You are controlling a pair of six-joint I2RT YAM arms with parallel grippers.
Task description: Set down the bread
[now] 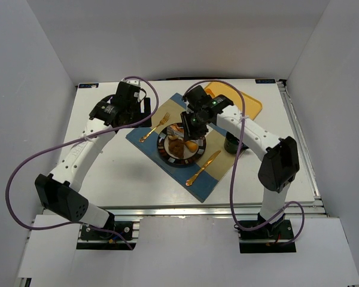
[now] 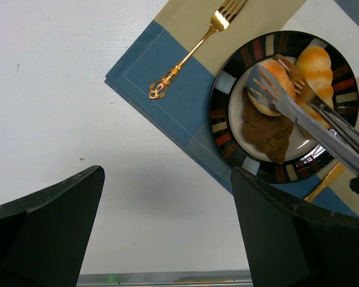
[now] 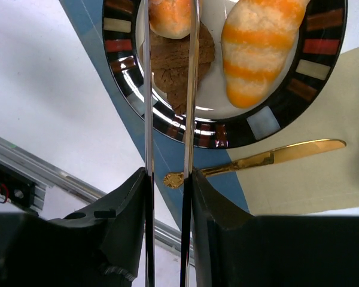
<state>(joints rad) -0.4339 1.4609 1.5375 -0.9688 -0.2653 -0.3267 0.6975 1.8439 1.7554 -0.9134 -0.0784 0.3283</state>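
Note:
A striped plate (image 1: 165,156) on a blue and beige placemat (image 1: 145,139) holds the bread. A striped orange croissant (image 3: 257,48), a dark brown pastry (image 3: 180,60) and a tan round bun (image 3: 170,17) lie on it. My right gripper (image 3: 169,176) is shut on metal tongs (image 3: 191,89). The tong tips sit on either side of the bun (image 2: 275,86), which rests against the brown pastry (image 2: 266,128). I cannot tell whether the bun is lifted. My left gripper (image 2: 167,173) is open and empty over the white table, left of the plate (image 2: 224,113).
A gold fork (image 2: 191,51) lies on the placemat left of the plate and a gold knife (image 3: 275,155) lies to its right. An orange tray (image 1: 242,98) stands at the back right. A dark cup (image 1: 232,143) stands beside the right arm.

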